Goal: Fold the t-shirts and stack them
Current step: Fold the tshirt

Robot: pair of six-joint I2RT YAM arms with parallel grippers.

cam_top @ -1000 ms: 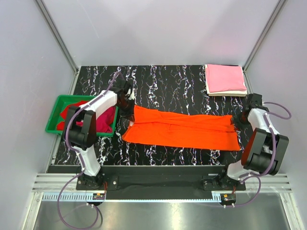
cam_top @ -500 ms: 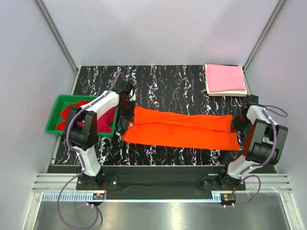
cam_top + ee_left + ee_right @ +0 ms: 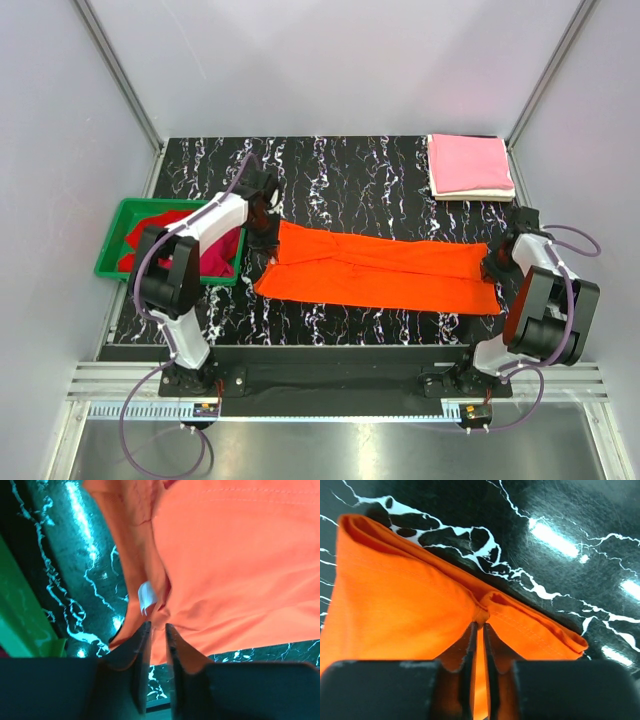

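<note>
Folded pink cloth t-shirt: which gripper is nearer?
Right. The right gripper sits just in front of the pink t-shirt; the left gripper is far off beside the green plastic bin.

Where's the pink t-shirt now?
Top view: the pink t-shirt lies folded at the table's far right corner, stacked on a cream-white shirt, beyond the right tool.

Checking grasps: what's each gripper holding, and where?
Only the right pinches the orange t-shirt: left gripper opening by its white tag, right gripper at the opposite end's edge.
</note>
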